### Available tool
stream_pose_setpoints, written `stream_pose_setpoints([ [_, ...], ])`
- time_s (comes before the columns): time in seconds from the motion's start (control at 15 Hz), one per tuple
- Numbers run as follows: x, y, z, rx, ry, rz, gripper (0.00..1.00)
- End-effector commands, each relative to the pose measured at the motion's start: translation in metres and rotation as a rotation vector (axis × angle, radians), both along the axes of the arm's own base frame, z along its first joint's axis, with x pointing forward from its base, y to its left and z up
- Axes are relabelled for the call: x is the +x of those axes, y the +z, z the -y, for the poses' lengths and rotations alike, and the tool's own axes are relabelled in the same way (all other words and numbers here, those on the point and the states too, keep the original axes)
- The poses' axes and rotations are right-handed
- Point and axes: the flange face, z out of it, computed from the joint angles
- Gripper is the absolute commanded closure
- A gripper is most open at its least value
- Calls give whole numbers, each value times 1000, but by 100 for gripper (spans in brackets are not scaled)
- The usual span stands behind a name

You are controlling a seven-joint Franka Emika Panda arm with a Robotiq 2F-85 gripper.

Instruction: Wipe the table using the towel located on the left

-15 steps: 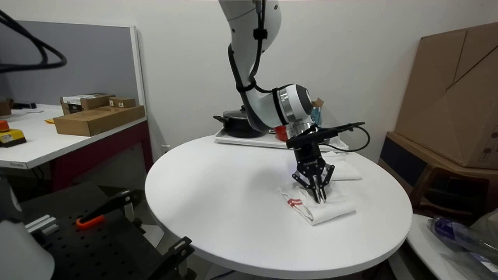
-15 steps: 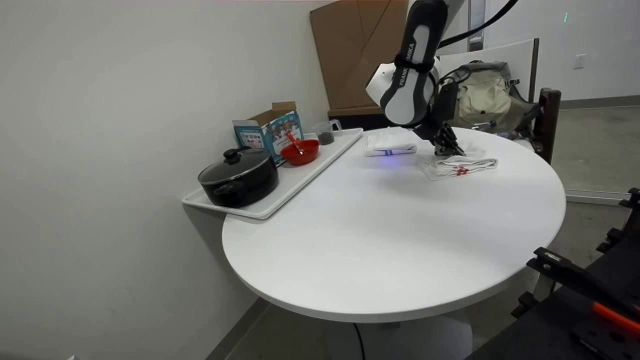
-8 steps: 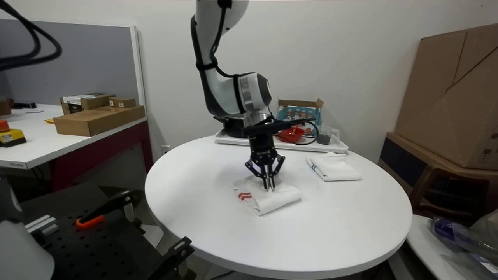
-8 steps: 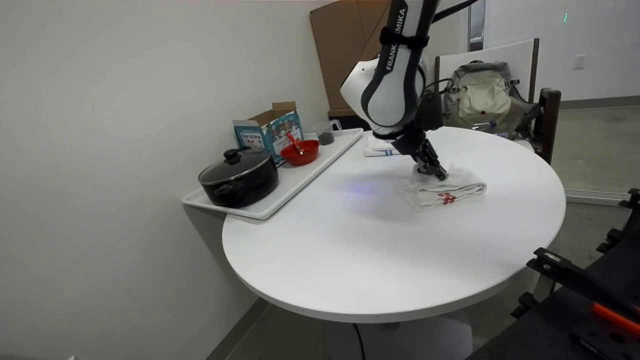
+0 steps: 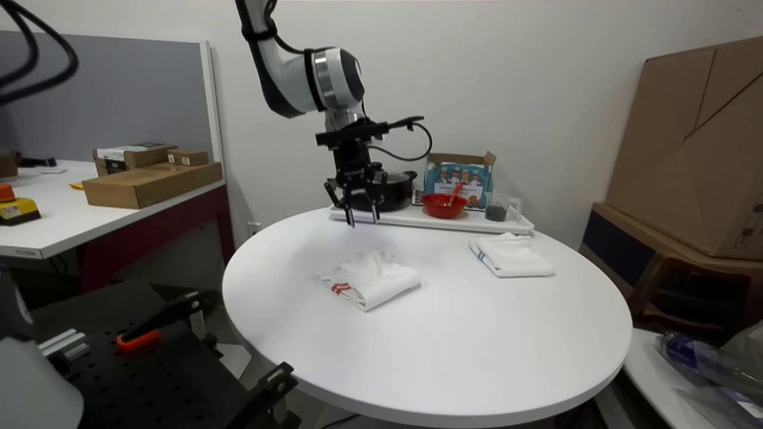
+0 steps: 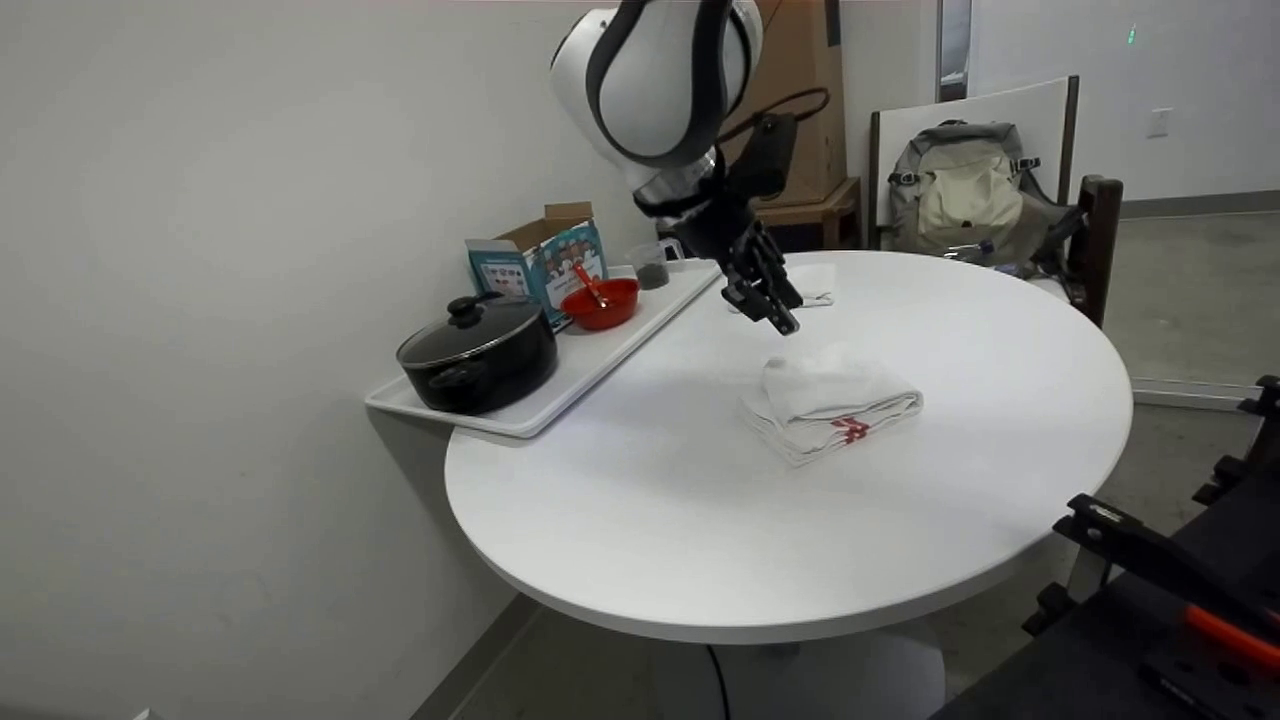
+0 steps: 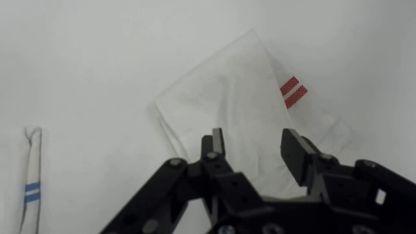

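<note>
The white towel with red stripes lies folded on the round white table (image 5: 453,369), left of the middle in an exterior view (image 5: 375,283). It also shows in an exterior view (image 6: 840,400) and, below the jaws, in the wrist view (image 7: 227,94). My gripper (image 5: 363,221) hangs above the table behind the towel, apart from it. The wrist view shows the gripper (image 7: 253,131) open, with nothing between the fingers. A second folded white towel (image 5: 514,257) with blue stripes lies at the right; its striped edge shows in the wrist view (image 7: 32,162).
A white tray (image 5: 411,218) at the table's back edge, by the wall, holds a black lidded pot (image 6: 480,355), a red bowl (image 6: 600,305), a teal box (image 6: 570,260) and a clear measuring cup (image 6: 652,270). Large cardboard boxes (image 5: 691,149) stand beyond the table.
The gripper and red-striped towel moved left across the table in an exterior view. Then the gripper opened, let go of the towel and rose up and back; the blue-striped towel stayed.
</note>
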Motion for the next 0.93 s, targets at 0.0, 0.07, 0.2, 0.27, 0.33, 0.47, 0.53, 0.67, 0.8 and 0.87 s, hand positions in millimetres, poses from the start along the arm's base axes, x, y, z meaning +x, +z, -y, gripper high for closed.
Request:
stream_pose_setpoints([
  [0.0, -3, 47, 37, 25, -194, 37, 18],
  [0.07, -5, 60, 50, 33, -246, 43, 12],
  [0.2, -12, 84, 70, 47, -354, 54, 0],
  [0.27, -18, 97, 77, 58, -409, 59, 0],
  [0.33, -27, 110, 80, 69, -463, 65, 0],
  [0.47, -50, 137, 82, 96, -569, 76, 0],
  [0.53, -64, 151, 81, 117, -618, 101, 0],
  [0.67, -84, 177, 79, 141, -688, 189, 0],
  [0.8, -62, 167, 79, 115, -653, 159, 0],
  [0.87, -73, 180, 78, 116, -675, 189, 0],
])
